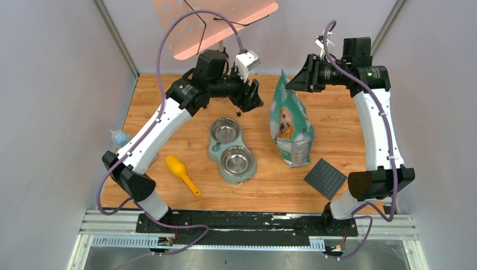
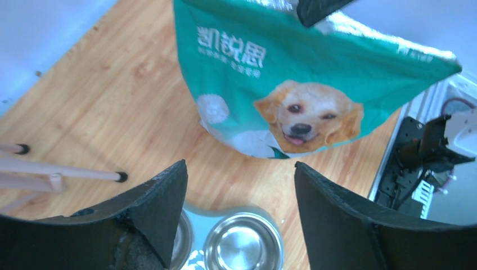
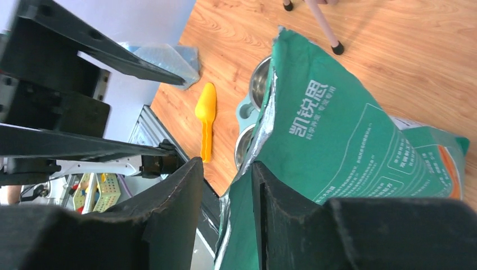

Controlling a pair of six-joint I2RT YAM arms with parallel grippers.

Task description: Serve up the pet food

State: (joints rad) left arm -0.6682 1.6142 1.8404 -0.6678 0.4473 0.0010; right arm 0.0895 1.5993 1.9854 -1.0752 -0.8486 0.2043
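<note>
No kibble shows; it is hidden or out of view. The teal-green bag with the golden dog (image 1: 289, 126) stands upright right of centre, and also shows in the left wrist view (image 2: 292, 84) and the right wrist view (image 3: 349, 129). My right gripper (image 1: 292, 83) is at its top. Its jaws (image 3: 225, 163) straddle the bag's torn top edge with a gap still showing. My left gripper (image 1: 251, 98) is open and empty (image 2: 241, 169), left of the bag and above the far end of the pale green double bowl (image 1: 232, 149). Both steel bowls are empty. The yellow scoop (image 1: 181, 173) lies left of the bowls.
A dark grey square mat (image 1: 325, 178) lies near the right arm's base. Crumpled clear plastic (image 1: 119, 136) sits at the table's left edge. A pink stand (image 1: 214, 22) stands at the back; its legs (image 2: 67, 171) rest on the wood.
</note>
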